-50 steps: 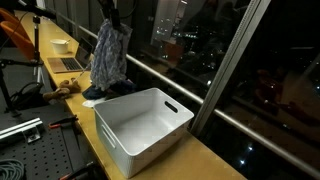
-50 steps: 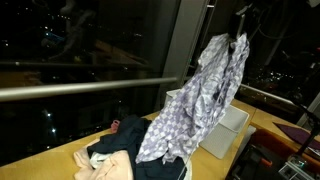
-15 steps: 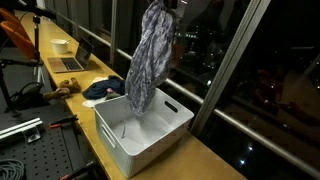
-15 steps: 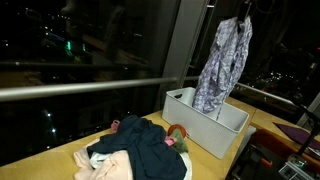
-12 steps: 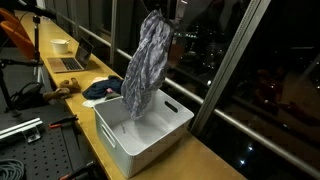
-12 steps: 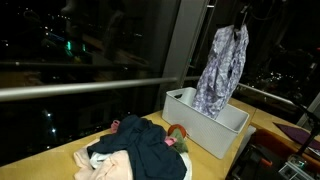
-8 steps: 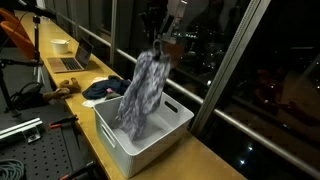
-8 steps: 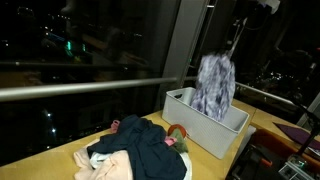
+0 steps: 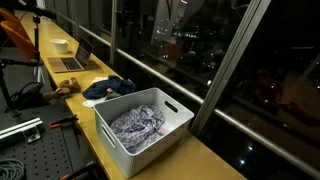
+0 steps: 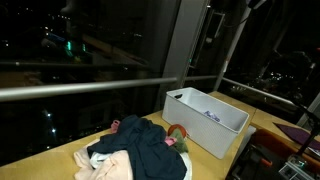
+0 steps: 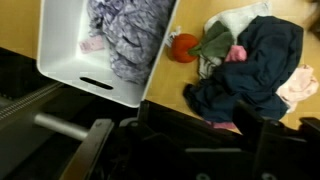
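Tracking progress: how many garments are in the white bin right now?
1. A grey-purple patterned garment lies crumpled in the white bin; something smaller could be hidden under it. The other clothes sit in a pile beside the bin.

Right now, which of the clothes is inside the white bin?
The grey-purple patterned shirt; it alone lies in the white bin, the other clothes are piled on the table.

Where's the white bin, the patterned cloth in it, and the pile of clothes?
white bin (image 9: 165, 145): in an exterior view, on its outer side wall.
patterned cloth (image 9: 137, 123): in an exterior view, middle of the crumpled cloth.
pile of clothes (image 11: 250, 60): wrist view, on the dark blue garment.
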Motion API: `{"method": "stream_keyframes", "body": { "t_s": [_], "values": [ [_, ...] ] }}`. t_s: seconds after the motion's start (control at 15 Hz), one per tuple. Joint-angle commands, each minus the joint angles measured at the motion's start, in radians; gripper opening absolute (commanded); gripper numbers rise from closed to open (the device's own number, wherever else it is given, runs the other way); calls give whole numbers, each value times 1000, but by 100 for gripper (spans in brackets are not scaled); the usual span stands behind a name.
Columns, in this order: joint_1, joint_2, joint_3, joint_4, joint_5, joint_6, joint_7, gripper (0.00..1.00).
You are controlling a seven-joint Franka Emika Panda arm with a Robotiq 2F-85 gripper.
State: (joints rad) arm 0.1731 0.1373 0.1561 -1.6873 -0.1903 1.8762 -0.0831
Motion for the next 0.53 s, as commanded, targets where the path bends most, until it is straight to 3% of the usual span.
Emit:
{"method": "stream_keyframes", "body": {
  "t_s": [0.0,0.47],
  "values": [
    [81,160,54,110,-12,58,84,100],
    [258,481,58,346,-6,130,218,100]
  ]
}}
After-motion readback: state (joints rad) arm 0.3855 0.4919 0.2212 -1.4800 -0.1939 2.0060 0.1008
